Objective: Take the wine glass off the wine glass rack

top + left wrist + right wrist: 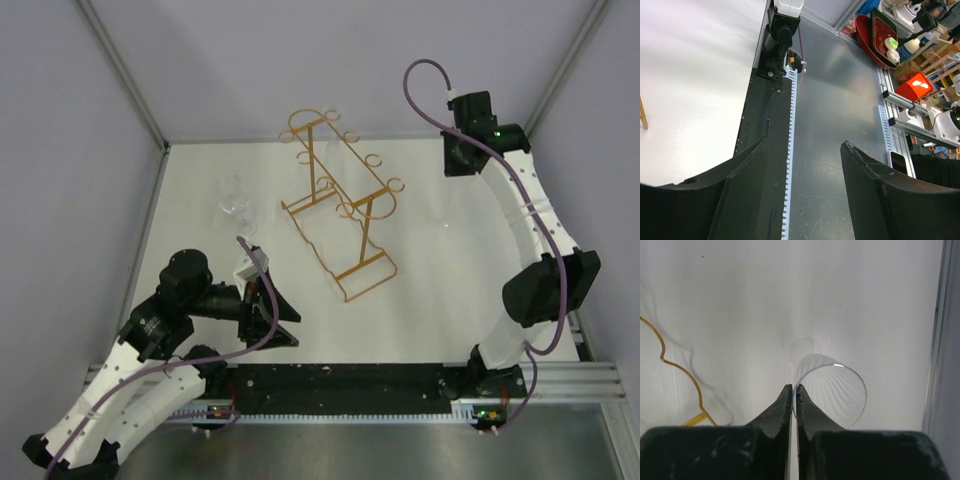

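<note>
The gold wire wine glass rack (340, 200) stands mid-table; its wavy base edge (662, 352) shows at the left of the right wrist view. My right gripper (794, 387) is shut on the rim of a clear wine glass (840, 390), whose bowl and foot lie below the fingers over the white table, right of the rack. In the top view that gripper (452, 170) points down at the far right. Another clear wine glass (236, 200) stands upright left of the rack. My left gripper (804, 142) is open and empty, raised near the front edge (285, 320).
White table (430, 300) enclosed by grey walls, with a metal post at each back corner. A black strip and toothed rail (790, 150) run along the near edge by the arm bases. Shelves with clutter (910, 60) lie beyond the table.
</note>
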{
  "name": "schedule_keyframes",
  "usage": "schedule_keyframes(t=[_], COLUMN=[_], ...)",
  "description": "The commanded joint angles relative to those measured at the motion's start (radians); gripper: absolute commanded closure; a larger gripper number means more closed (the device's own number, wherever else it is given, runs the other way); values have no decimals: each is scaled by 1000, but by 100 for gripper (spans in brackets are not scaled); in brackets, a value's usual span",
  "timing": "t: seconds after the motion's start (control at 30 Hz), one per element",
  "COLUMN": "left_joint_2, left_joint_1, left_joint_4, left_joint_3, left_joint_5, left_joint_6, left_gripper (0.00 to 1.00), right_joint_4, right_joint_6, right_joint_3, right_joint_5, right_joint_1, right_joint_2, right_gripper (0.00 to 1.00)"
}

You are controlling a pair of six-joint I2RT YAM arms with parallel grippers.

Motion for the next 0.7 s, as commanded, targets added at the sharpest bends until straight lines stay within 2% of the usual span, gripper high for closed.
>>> schedule_keyframes(t=[0.0,0.3,0.67], left_joint_2=[17,-5,6], left_joint_1=[-20,-29,-32], left_joint_4=[37,32,27], left_joint_3=[11,4,6], left_joint_5=[-25,-42,-60], left_joint_6=[17,21,27], left_gripper=[35,34,34], right_joint_4=[18,17,47], right_joint_6=[0,-11,3], right_joint_3=[97,178,167], right_joint_5=[21,52,41], right_joint_1=[-9,-9,-21], right_joint_2=[53,156,179], right_gripper=[100,100,100])
